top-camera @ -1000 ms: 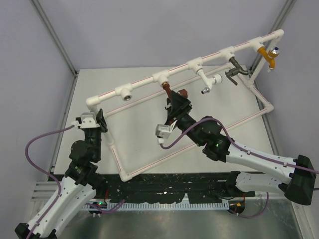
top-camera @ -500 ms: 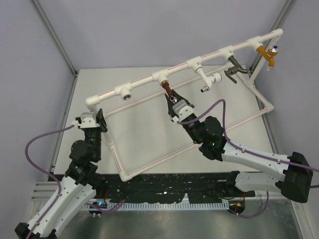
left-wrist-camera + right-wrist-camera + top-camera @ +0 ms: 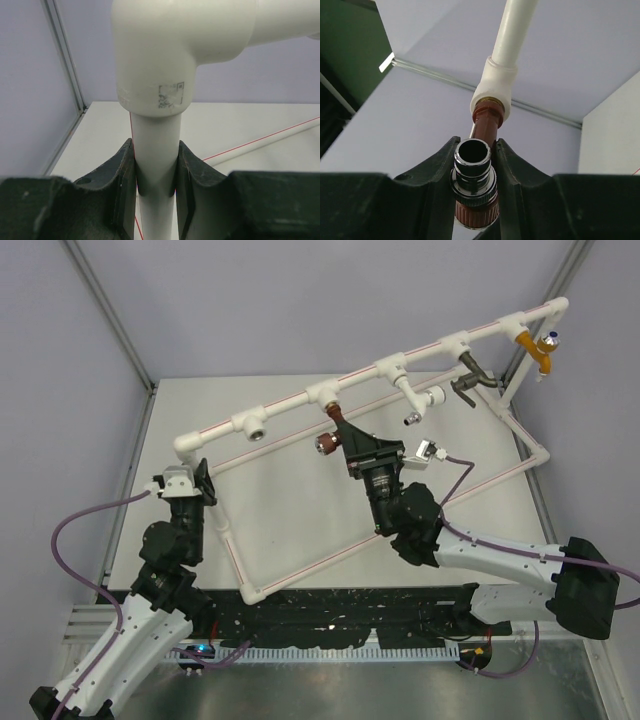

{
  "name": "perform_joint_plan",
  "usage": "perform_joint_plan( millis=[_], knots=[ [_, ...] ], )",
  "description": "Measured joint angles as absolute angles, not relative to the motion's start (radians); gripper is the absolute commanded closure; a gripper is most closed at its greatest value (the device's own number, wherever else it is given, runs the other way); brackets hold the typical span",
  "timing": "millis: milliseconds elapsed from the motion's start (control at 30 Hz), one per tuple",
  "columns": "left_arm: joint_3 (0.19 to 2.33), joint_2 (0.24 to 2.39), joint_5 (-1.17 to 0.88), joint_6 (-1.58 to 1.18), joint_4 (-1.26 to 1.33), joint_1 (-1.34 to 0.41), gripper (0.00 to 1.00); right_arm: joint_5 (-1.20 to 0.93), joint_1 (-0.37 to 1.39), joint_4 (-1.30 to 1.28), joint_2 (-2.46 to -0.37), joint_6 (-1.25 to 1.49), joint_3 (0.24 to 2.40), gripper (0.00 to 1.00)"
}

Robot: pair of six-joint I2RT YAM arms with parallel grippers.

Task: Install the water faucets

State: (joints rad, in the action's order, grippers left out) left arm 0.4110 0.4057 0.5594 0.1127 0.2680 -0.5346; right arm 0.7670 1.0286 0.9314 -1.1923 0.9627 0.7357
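The reddish-brown faucet (image 3: 333,430) hangs from a white tee fitting (image 3: 327,394) on the upper pipe, its dark-red knob (image 3: 325,444) pointing left. My right gripper (image 3: 341,437) is shut on it. In the right wrist view both fingers (image 3: 438,172) press the faucet (image 3: 483,127) beside its dark round nozzle (image 3: 473,159), and its brass end sits in the white fitting (image 3: 496,84). My left gripper (image 3: 197,472) is shut on the frame's upright white pipe (image 3: 155,150) just below the corner elbow (image 3: 165,50).
The white pipe frame (image 3: 400,520) stands on the table. An empty tee socket (image 3: 252,427) lies left of the faucet. To the right hang a white fitting (image 3: 420,408), a dark bronze tap (image 3: 470,385) and an orange tap (image 3: 540,350).
My right wrist has rotated while staying on the faucet, so its camera swung from left to right. The faucet turned with it and its knob now points left. The left arm has not moved.
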Motion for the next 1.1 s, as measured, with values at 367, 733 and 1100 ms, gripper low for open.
perform_joint_plan(
  millis=[367,733,1100],
  knots=[
    [0.411,0.402,0.564,0.113,0.265,-0.537,1.00,0.865,0.980,1.155,-1.192,1.116,0.664,0.18],
    [0.411,0.402,0.564,0.113,0.265,-0.537,1.00,0.773,0.974,1.305,-1.143,0.519,0.546,0.11],
    [0.411,0.404,0.566,0.113,0.266,-0.537,1.00,0.385,0.978,0.948,-0.778,-0.437,0.548,0.01]
  ],
)
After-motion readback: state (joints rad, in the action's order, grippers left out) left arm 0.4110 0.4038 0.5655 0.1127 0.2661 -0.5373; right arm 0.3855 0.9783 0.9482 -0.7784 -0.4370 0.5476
